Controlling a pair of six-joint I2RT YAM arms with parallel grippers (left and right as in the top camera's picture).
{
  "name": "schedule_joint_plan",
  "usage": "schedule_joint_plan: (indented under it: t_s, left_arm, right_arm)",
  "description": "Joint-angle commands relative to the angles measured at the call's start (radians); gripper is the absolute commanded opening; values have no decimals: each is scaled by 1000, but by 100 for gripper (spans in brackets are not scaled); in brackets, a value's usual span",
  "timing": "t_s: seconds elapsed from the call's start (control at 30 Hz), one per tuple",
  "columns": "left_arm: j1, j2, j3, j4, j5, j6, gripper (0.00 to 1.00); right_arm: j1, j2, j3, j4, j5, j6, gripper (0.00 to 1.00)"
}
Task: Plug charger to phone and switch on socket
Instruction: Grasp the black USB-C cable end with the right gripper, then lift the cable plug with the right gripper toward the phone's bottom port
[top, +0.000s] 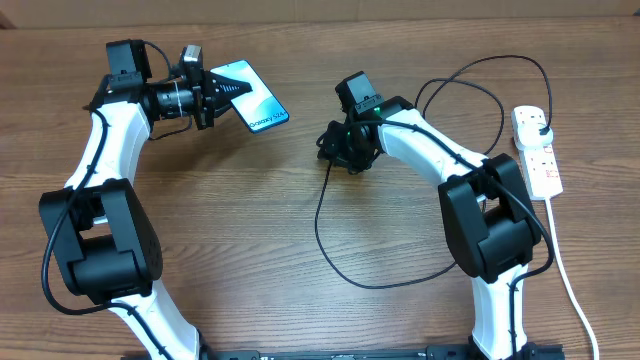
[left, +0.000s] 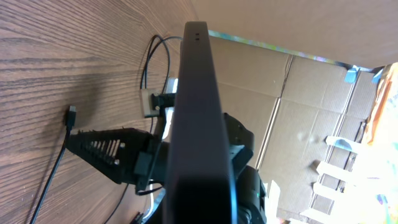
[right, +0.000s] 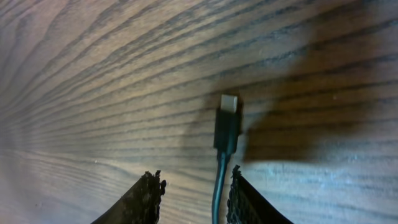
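Two arms share the work here, and the step in hand looks like picking up the charger's free end. The left gripper (top: 213, 93) is clamped on one end of the phone (top: 256, 100), holding it off the table (top: 250, 250) left of the middle, toward the back, screen lit and facing up in the overhead view. The left wrist view shows it edge-on.

The right gripper (top: 345, 152) hovers low over the wood near the middle, well apart from the phone. Its jaws stand apart, and the charger (top: 318, 215) runs up between the fingers (right: 146, 199). The cable sits closer to one finger than the other. The connector tip (right: 229, 106) lies flat on the table just beyond them, not yet gripped.

The cable loops across the table and its far end runs to the top of the socket (top: 540, 160) at the right edge, where it seems to be plugged in. I cannot tell how the switches are set.

The next move calls for pinching the cable close behind the connector, so the tip stays stiff and aimed. It must then be lifted and carried to the phone's port; the phone's free end looks the likely place, though no port shows. Switching on the socket comes after that
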Motion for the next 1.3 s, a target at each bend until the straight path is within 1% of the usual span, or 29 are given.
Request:
schedule_joint_plan:
  t_s: [0.0,0.1,0.2,0.47,0.63,0.7,0.73,0.77,0.87,0.97,1.03,1.13,1.27]
  left_arm:
    - [-7,1,15,3,44,-7,4]
    - [-7,1,15,3,44,-7,4]
    - [-7,1,15,3,44,-7,4]
    - [-7,0,15,3,37,-7,4]
    - [-7,0,15,3,36,-7,4]
    - [-7,0,15,3,36,-7,4]
    - [-7,1,15,3,36,-7,4]
    - [-7,0,15,2,36,-7,4]
    - [-7,1,15,-5,37,-8,4]
    - [-7,1,15,-5,37,-7,4]
    - [-8,0,15,-5,37,-7,4]
    - [-16,1,15,-4,48,-2,4]
    - [-30,0,15,-4,66,5,4]
  right_arm:
    - [4,15,-5,13,0,5,37]
    - [4,31,-5,21,0,27,37]
    - [5,53,-6,27,-2,53,34]
    - [19,82,-16,40,10,52,31]
    - [19,82,-16,43,33,52,25]
    - [19,82,-16,50,34,46,16]
    - [19,82,-16,53,34,33,9]
    - [19,82,-16,57,33,7,4]
    - [9,77,-16,57,-6,-118,4]
    - [-28,64,-10,5,-161,-229,4]
    - [-56,50,-9,-24,-244,-271,4]
    - [-89,9,-9,-56,-309,-319,4]
    - [-105,-94,-9,-108,-381,-427,4]
